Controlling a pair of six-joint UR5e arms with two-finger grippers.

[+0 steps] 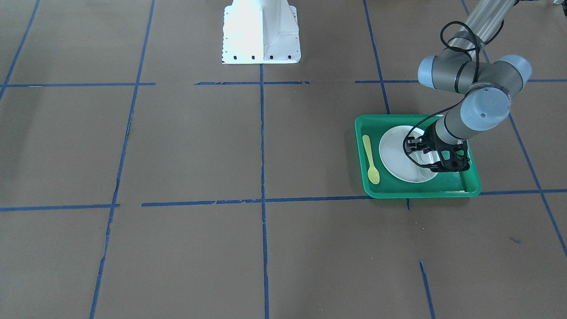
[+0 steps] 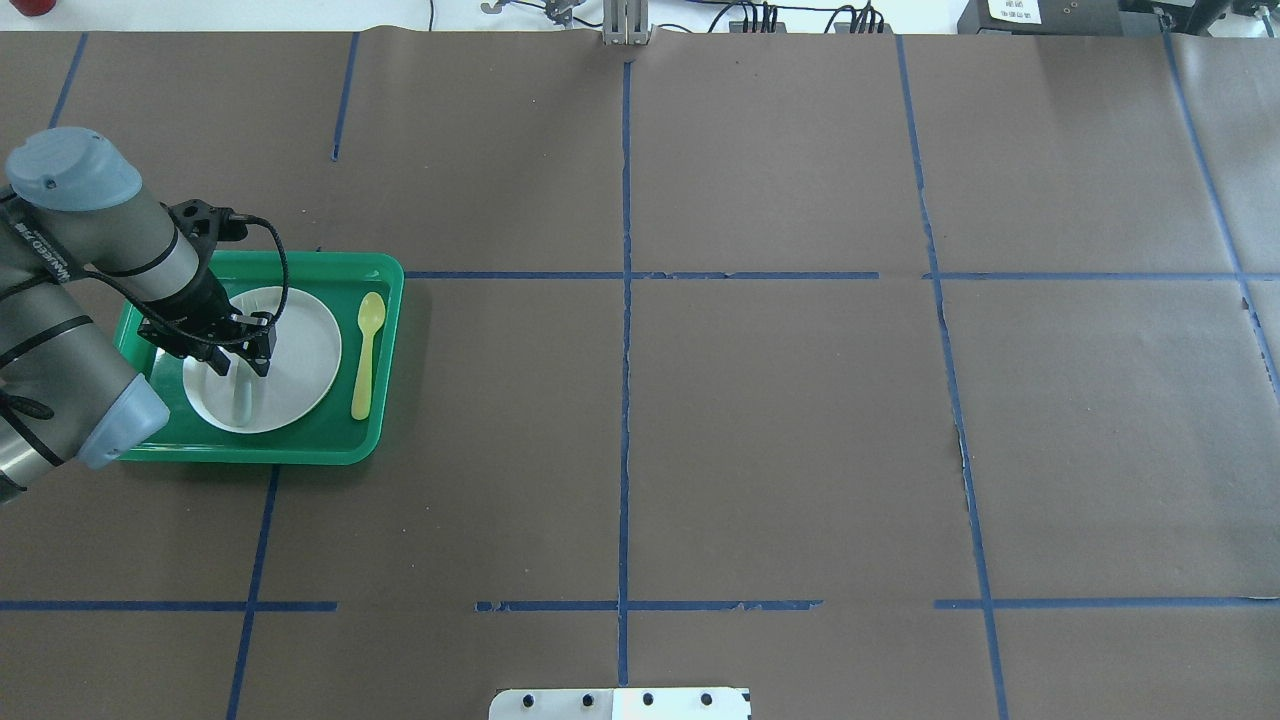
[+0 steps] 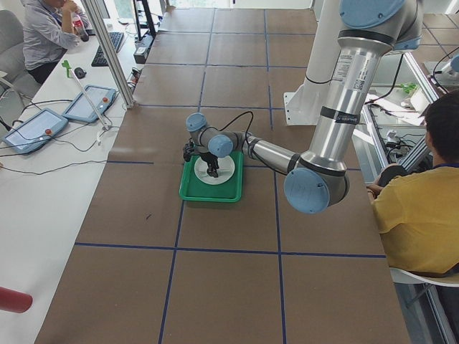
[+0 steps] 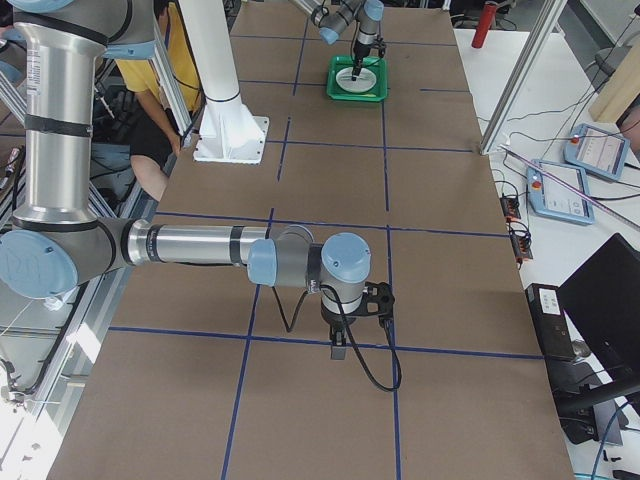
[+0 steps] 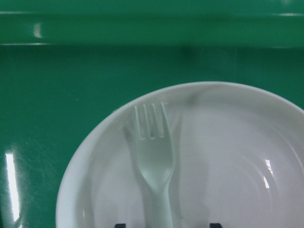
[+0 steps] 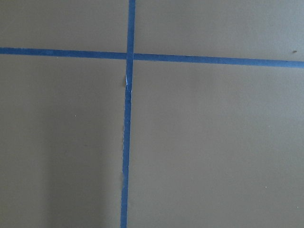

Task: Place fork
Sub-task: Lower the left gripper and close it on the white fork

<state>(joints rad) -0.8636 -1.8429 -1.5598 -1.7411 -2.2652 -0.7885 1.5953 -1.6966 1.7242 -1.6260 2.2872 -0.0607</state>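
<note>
The pale translucent fork [image 5: 154, 166] lies flat on the white plate [image 2: 300, 350] inside the green tray [image 2: 390, 300], tines toward the tray wall. In the overhead view its handle [image 2: 243, 400] shows below the gripper. My left gripper [image 2: 240, 358] hangs low over the plate's left half, open, with its jaws on either side of the fork handle and apart from it. Its dark fingertips [image 5: 120, 225] just show at the bottom edge of the left wrist view. My right gripper [image 4: 338, 345] shows only in the exterior right view, and I cannot tell its state there.
A yellow plastic spoon [image 2: 368, 350] lies in the tray to the right of the plate. The tray stands at the table's left side. The robot's white base [image 1: 261, 33] is at the table's middle edge. The right wrist view shows only brown paper and blue tape lines.
</note>
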